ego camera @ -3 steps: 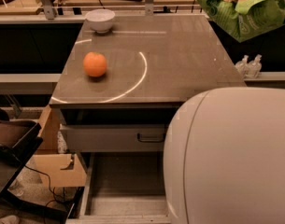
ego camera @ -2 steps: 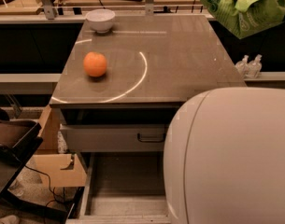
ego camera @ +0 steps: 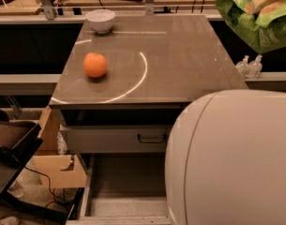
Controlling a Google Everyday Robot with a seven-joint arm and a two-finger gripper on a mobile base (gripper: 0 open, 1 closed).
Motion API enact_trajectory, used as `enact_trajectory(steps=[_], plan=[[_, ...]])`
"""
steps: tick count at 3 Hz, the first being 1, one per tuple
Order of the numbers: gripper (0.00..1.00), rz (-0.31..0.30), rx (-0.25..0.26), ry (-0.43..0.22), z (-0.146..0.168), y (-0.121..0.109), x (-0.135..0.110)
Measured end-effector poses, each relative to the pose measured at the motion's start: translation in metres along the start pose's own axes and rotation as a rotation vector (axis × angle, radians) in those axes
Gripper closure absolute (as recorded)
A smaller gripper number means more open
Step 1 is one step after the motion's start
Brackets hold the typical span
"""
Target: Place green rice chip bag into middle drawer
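The green rice chip bag (ego camera: 259, 18) hangs in the air at the top right, above the right edge of the cabinet top, and is cut off by the picture's edge. My gripper does not show; it is hidden above or behind the bag. The middle drawer (ego camera: 128, 184) stands pulled open at the bottom, its grey floor bare, with my large white arm housing (ego camera: 231, 158) covering its right part. The bag is well above and to the right of the drawer.
An orange (ego camera: 94, 64) and a white bowl (ego camera: 100, 20) sit on the grey cabinet top (ego camera: 180, 64). The upper drawer front with a dark bar handle (ego camera: 152, 138) is above the open drawer. Two small bottles (ego camera: 249, 65) stand at the right. A cardboard box (ego camera: 58, 168) is at the lower left.
The bag has shifted a little down and to the right. The orange, bowl and drawers have not moved.
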State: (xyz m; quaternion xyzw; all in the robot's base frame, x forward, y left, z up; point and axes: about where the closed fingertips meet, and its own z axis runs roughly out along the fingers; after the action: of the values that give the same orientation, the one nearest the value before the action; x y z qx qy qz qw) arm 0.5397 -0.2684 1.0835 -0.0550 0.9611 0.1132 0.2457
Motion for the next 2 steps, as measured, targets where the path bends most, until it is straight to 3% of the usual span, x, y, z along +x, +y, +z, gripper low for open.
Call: enact_trajectory(steps=[2], plan=[[1.0, 0.043, 0.094, 0.116, -0.004, -0.043, 0.068]])
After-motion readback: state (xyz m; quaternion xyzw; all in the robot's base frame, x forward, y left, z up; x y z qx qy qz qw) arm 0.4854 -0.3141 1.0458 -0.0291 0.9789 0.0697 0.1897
